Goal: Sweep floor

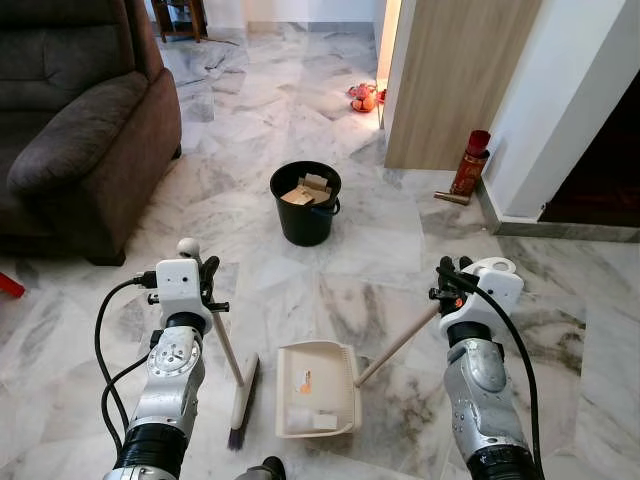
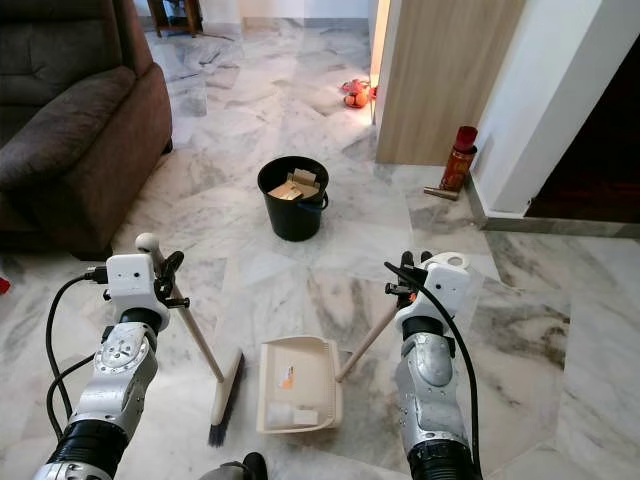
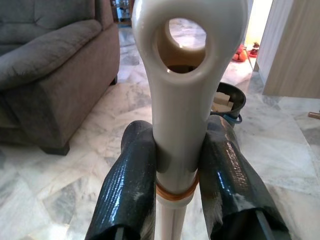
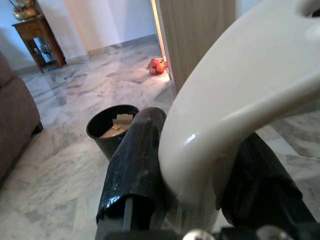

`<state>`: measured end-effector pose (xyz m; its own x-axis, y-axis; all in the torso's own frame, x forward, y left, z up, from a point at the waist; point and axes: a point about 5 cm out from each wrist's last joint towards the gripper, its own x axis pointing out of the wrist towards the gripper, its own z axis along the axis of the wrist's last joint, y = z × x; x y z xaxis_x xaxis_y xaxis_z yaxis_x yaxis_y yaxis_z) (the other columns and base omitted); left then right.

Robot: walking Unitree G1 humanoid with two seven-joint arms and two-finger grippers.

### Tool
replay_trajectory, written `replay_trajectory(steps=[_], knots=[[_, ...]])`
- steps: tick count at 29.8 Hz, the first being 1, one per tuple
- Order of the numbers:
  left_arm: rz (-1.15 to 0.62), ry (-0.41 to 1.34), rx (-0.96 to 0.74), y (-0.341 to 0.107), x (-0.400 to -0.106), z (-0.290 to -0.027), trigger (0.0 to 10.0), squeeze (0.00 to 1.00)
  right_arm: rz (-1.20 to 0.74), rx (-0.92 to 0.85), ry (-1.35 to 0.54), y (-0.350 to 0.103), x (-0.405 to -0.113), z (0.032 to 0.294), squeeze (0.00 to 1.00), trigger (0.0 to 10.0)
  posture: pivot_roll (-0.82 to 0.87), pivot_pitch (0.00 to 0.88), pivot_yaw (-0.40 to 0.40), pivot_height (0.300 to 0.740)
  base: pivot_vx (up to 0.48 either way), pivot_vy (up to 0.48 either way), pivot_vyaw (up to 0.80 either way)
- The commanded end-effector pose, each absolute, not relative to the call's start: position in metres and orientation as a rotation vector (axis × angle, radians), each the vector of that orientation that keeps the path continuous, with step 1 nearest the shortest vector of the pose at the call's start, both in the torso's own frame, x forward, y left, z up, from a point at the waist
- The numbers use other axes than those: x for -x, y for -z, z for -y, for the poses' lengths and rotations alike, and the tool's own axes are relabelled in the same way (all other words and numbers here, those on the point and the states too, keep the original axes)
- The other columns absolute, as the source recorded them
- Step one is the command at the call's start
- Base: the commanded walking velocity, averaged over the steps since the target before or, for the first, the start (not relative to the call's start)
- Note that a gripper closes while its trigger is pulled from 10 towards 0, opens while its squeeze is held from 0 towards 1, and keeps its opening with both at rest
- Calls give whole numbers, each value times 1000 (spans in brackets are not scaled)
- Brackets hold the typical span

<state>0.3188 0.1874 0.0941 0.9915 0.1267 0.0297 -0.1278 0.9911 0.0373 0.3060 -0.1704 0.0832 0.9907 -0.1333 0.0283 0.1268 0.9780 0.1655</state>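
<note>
left claw point(image 3: 180, 170) clamps broom point(image 1: 240, 395) handle; right claw point(image 4: 200, 185) clamps dustpan point(image 1: 318, 388) handle. risk: tilting the loaded pan spills scraps short of bucket point(image 1: 305, 203).

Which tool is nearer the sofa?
Left. The left tool, shut on the broom handle, sits beside the sofa; the right tool, holding the dustpan handle, is across the floor from it.
</note>
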Motion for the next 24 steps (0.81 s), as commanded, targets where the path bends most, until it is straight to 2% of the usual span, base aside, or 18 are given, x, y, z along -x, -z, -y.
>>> replay_trajectory(steps=[1, 24], knots=[[57, -129, -56, -102, -322, -189, 10000, 0, 78, -181, 124, -93, -311, 169, 0, 10000, -75, 70, 12, 740, 311, 0, 0], [56, -132, -62, -102, -322, -189, 10000, 0, 80, -184, 114, -93, -310, 168, 0, 10000, -75, 79, 10, 740, 353, 0, 0]])
